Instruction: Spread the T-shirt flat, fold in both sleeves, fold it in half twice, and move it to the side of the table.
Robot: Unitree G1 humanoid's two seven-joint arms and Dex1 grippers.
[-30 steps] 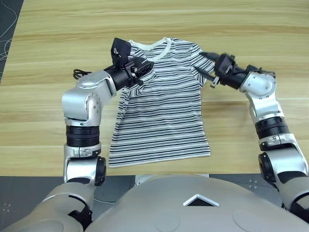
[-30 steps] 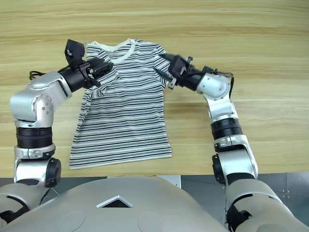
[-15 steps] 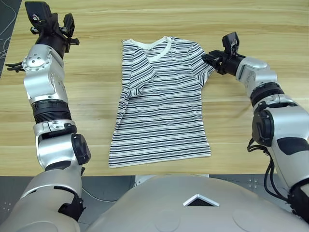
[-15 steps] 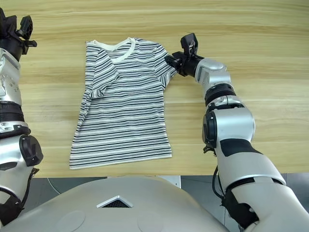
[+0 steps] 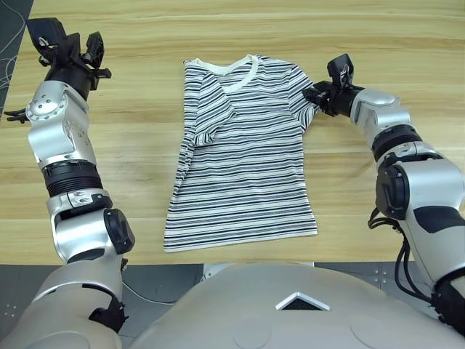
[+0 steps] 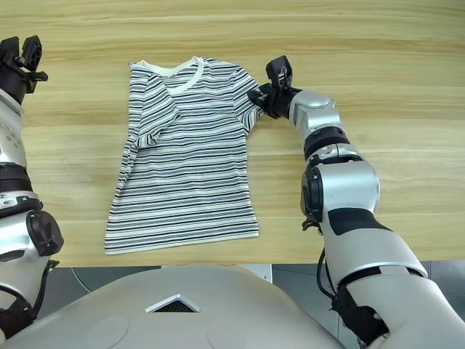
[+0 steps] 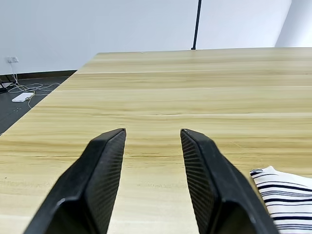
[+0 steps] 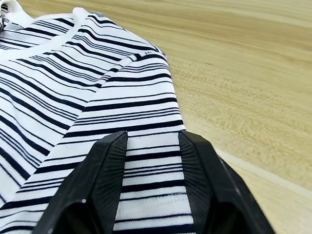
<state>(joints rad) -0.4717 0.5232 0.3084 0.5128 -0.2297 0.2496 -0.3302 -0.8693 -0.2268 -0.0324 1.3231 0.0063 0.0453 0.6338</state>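
The black-and-white striped T-shirt point(image 5: 243, 167) lies flat in the middle of the wooden table point(image 5: 131, 145), collar toward the far side. Its left sleeve point(image 5: 205, 134) is folded in over the body. The right sleeve point(image 5: 304, 98) still points outward. My right gripper point(image 5: 315, 94) rests at that sleeve's outer edge, open, and the striped cloth point(image 8: 131, 102) shows between its fingers point(image 8: 105, 161). My left gripper point(image 5: 69, 42) is held up over the table's far left, well away from the shirt, open with nothing in it point(image 7: 152, 134).
A white cable point(image 5: 13, 115) lies at the table's left edge, where dark floor begins. The table's front edge point(image 5: 349, 260) runs just below the shirt's hem. Bare wood extends on both sides of the shirt and behind it.
My left gripper has left the shirt's left shoulder, with the sleeve now folded in, and swung out to the far left. My right arm has stretched out, its gripper staying at the right sleeve.
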